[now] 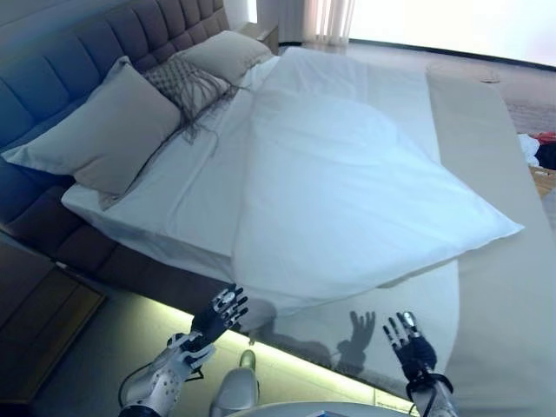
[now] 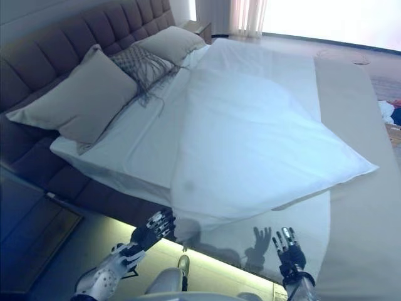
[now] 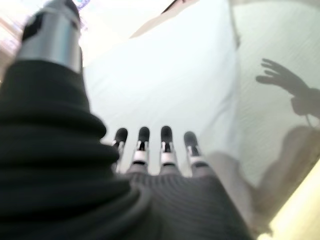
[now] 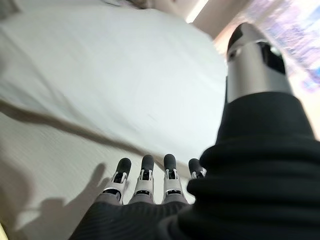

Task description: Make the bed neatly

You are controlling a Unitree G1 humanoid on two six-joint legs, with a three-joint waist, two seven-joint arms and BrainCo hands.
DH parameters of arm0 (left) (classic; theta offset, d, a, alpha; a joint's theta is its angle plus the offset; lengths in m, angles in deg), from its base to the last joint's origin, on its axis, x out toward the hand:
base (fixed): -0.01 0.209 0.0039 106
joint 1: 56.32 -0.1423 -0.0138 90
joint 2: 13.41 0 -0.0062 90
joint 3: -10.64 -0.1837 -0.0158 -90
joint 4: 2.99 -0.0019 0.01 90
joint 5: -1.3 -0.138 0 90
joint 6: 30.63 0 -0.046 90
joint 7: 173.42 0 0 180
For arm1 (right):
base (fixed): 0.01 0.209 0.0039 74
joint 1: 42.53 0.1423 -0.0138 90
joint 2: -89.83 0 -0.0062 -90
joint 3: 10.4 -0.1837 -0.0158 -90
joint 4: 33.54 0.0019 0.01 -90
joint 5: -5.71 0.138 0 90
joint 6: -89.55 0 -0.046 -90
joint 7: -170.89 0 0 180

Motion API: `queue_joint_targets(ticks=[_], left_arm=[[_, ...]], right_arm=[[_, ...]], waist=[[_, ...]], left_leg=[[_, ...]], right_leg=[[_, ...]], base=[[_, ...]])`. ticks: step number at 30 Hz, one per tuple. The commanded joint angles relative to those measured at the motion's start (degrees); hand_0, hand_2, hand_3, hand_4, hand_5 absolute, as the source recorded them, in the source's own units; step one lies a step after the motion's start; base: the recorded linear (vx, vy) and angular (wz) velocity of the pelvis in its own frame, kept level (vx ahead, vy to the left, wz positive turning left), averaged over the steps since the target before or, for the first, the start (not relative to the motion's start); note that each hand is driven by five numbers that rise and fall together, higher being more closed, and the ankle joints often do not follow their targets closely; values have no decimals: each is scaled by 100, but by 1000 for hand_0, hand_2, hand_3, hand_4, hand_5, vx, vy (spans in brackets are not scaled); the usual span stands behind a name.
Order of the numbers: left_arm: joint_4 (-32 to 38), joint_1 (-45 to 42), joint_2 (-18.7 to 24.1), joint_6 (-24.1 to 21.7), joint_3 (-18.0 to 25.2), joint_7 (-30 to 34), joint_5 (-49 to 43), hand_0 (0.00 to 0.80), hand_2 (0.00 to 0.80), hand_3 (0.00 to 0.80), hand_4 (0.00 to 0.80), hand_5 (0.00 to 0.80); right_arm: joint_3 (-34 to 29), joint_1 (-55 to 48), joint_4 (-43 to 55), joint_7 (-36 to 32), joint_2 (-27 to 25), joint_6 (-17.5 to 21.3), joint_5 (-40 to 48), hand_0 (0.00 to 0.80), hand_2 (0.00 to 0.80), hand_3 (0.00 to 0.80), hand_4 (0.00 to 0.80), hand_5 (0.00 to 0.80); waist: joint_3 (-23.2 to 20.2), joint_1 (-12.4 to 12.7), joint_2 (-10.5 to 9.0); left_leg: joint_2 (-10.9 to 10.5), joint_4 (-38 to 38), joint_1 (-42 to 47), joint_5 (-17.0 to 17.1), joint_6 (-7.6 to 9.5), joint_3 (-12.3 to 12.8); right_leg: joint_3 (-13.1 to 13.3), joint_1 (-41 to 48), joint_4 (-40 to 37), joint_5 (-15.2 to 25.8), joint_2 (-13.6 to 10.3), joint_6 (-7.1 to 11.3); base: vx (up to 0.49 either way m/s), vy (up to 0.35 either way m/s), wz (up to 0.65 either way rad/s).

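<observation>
A white duvet [image 1: 347, 191] lies skewed across the bed, one corner [image 1: 508, 230] pointing right over the beige bedspread [image 1: 504, 287]. Its near edge hangs over the bed's side. White sheet [image 1: 187, 187] shows bare to the left of it. Two beige pillows [image 1: 109, 130] [image 1: 228, 54] and a patterned cushion [image 1: 187, 85] lean on the tufted headboard [image 1: 52, 78]. My left hand [image 1: 217, 320] is open, fingers straight, just short of the duvet's near edge. My right hand [image 1: 408, 345] is open too, held over the hanging cover, holding nothing.
A dark nightstand [image 1: 39, 321] stands at the lower left beside the bed. A lit strip [image 1: 287, 352] runs under the bed frame. Clothes [image 1: 539, 148] lie at the far right. A bright window is behind the bed's far side.
</observation>
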Motion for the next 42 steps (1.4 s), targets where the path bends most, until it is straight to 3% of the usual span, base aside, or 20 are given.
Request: queue_joint_targets(ticks=[1, 3, 5, 10, 15, 19, 25, 29, 33, 36, 38, 42], left_arm=[[293, -155, 127, -278, 22, 141, -219, 0, 0, 0, 0, 0], [448, -300, 150, -331, 92, 100, -183, 0, 0, 0, 0, 0], [451, -306, 231, -399, 180, 70, -192, 0, 0, 0, 0, 0], [407, -171, 218, -439, 303, -248, -36, 0, 0, 0, 0, 0], [166, -114, 136, -551, 372, -154, -9, 0, 0, 0, 0, 0], [223, -56, 108, -568, 417, -237, 43, 0, 0, 0, 0, 0], [123, 45, 79, -625, 461, -207, -82, 0, 0, 0, 0, 0], [117, 96, 88, -613, 534, -217, -50, 0, 0, 0, 0, 0], [157, 38, 94, -642, 589, -269, -60, 0, 0, 0, 0, 0], [112, -60, 104, -764, 684, -229, -64, 0, 0, 0, 0, 0], [176, -154, 92, -754, 761, -154, 14, 0, 0, 0, 0, 0], [280, -324, 39, -725, 836, -14, 97, 0, 0, 0, 0, 0]], right_arm=[[-83, -32, 598, 54, -55, 227, -65, 0, 0, 0, 0, 0], [23, -84, 800, -20, 12, 280, -264, 0, 0, 0, 0, 0], [42, -115, 879, -95, 43, 240, -304, 0, 0, 0, 0, 0], [220, 171, 828, 110, -35, 217, -367, 0, 0, 0, 0, 0], [80, 450, 665, 116, -49, 273, -317, 0, 0, 0, 0, 0], [-40, 441, 643, 65, -61, 176, -421, 0, 0, 0, 0, 0], [-116, 679, 382, 167, -57, 135, -312, 0, 0, 0, 0, 0], [-169, 723, 256, 134, 11, 85, -375, 0, 0, 0, 0, 0], [-176, 754, 276, 73, 7, -7, -534, 0, 0, 0, 0, 0], [-154, 803, 316, 31, -63, -138, -608, 0, 0, 0, 0, 0], [-173, 791, 402, 75, -163, -237, -654, 0, 0, 0, 0, 0], [-174, 675, 779, 118, -394, -402, -790, 0, 0, 0, 0, 0]], waist=[[-360, 164, 53], [-402, 145, 185], [-401, 120, 229], [-398, 76, 257], [-438, 139, 201], [-439, 61, 177], [-435, 48, 52], [-456, 96, 2], [-446, 107, -28], [-416, 155, -82], [-364, 221, -98], [-170, 262, -187]], left_leg=[[-63, -459, -440, 559, 145, -53], [-187, -567, -88, 399, 366, 55], [-263, -601, 73, 333, 436, 69], [-475, -593, 437, 109, 509, -258], [-600, -625, 624, -61, 664, -286], [-601, -679, 823, -166, 700, -326], [-550, -656, 923, -307, 613, -163], [-470, -621, 920, -355, 578, -8], [-307, -606, 904, -345, 494, 51], [-128, -545, 837, -311, 347, 155], [63, -403, 588, -224, 150, 210], [387, 402, 19, 14, -133, 323]], right_leg=[[-305, 207, 1044, 1652, -198, 391], [-381, -348, 2121, 1898, -214, 308], [-445, -606, 2407, 1937, -185, 226], [-612, -933, 1814, 1681, 20, -22], [-615, -770, 2022, 2139, -90, 123], [-540, -992, 2013, 2200, -123, 81], [-640, -941, 1152, 2043, -172, 124], [-756, -825, 966, 2158, -274, 233], [-792, -740, 733, 1898, -176, 222], [-966, -598, 319, 1526, -26, 176], [-1003, -404, -132, 1146, 190, 115], [-1095, -308, -366, 1122, 410, -48]], base=[[346, 362, 32], [336, 401, 9], [290, 247, -7], [213, 58, 8], [81, 81, -11], [66, 40, -7], [60, -77, -6], [9, -121, -7], [-13, -144, -13], [-16, -185, -8], [-29, -179, -18], [-59, -149, -1]])
